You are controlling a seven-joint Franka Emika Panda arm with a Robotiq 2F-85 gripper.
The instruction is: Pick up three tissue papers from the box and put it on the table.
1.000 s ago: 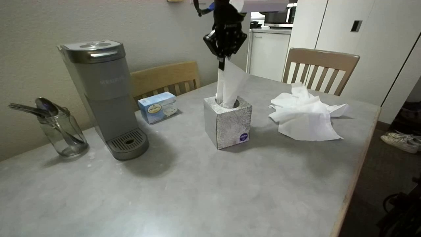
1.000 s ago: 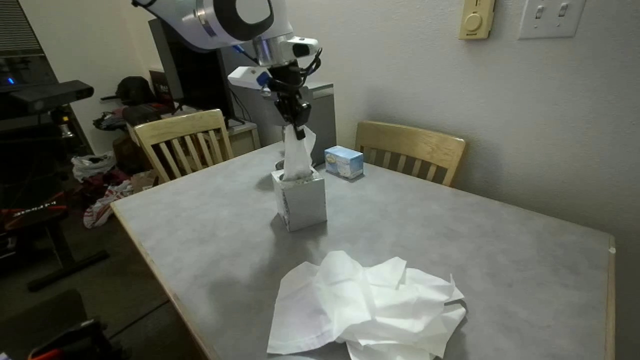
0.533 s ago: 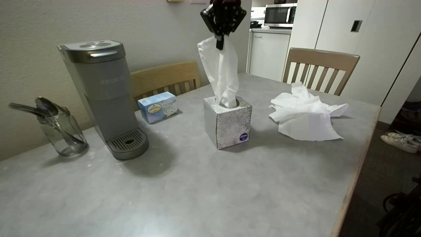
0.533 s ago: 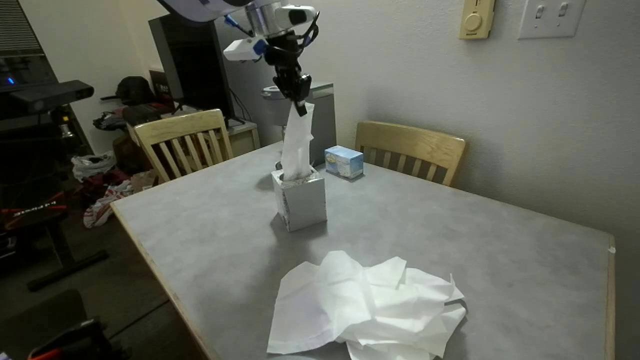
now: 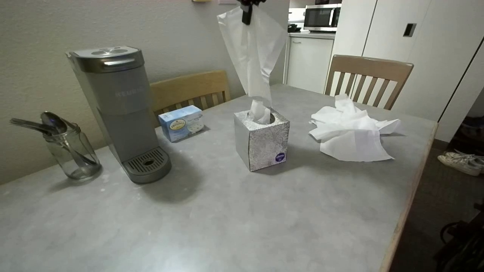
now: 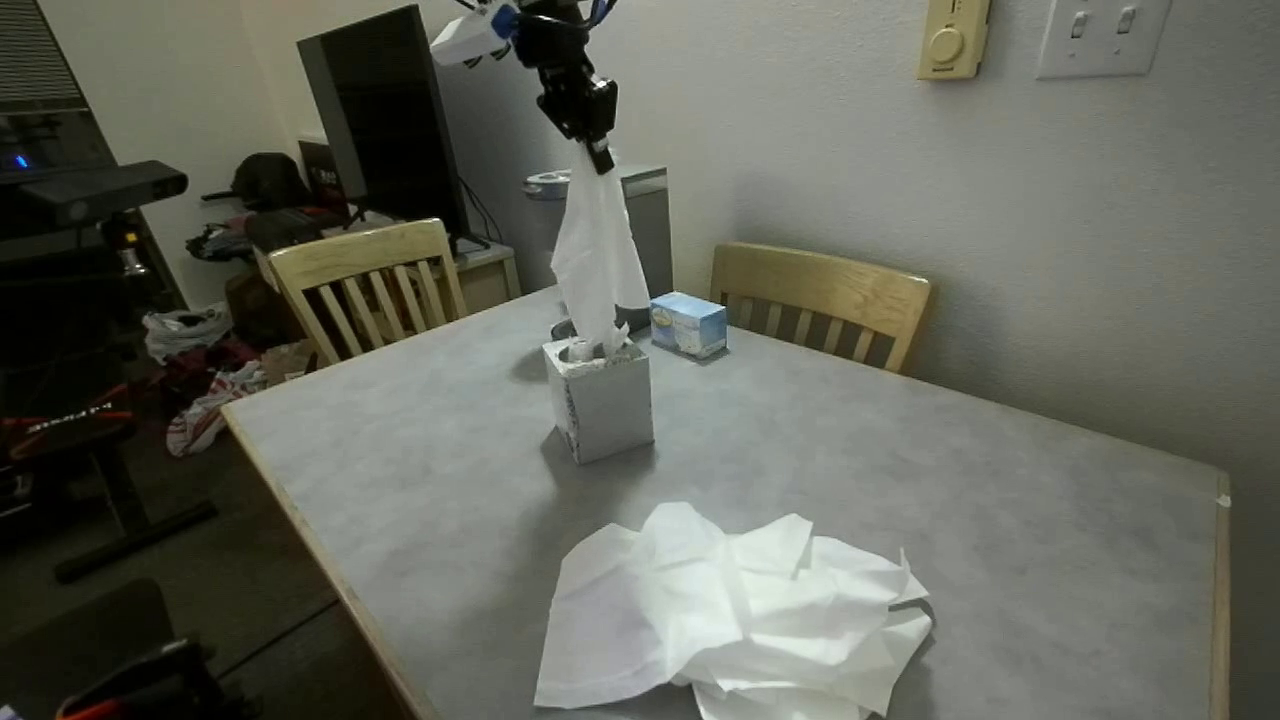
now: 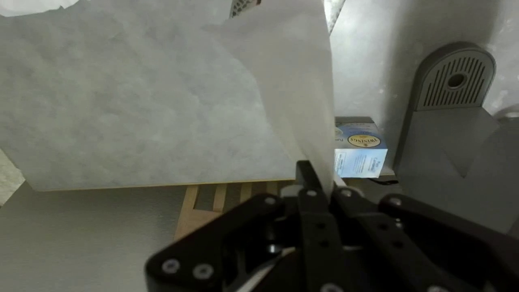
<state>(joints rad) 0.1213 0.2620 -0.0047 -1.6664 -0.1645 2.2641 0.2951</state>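
Note:
The tissue box (image 5: 264, 145), whitish-grey with a purple round mark, stands upright on the grey table (image 5: 211, 215); it also shows in an exterior view (image 6: 605, 405). My gripper (image 5: 247, 15) is shut on a white tissue paper (image 5: 255, 56), which hangs straight down over the box. The gripper (image 6: 600, 155) and held tissue (image 6: 597, 250) also show here, and in the wrist view the tissue (image 7: 300, 81) runs from between the fingertips (image 7: 318, 178). Another tissue (image 5: 260, 112) sticks out of the box; whether the held one touches it, I cannot tell. Crumpled tissue papers (image 5: 349, 132) lie on the table.
A grey coffee maker (image 5: 124, 113) and a glass jar with cutlery (image 5: 77, 155) stand near the wall. A light-blue tea box (image 5: 182, 124) lies behind the tissue box. Wooden chairs (image 5: 370, 71) stand at the table's edges.
My gripper has risen, pulling the tissue up and nearly all out of the box. A fresh tissue end now shows in the opening. The crumpled tissues on the table have not moved.

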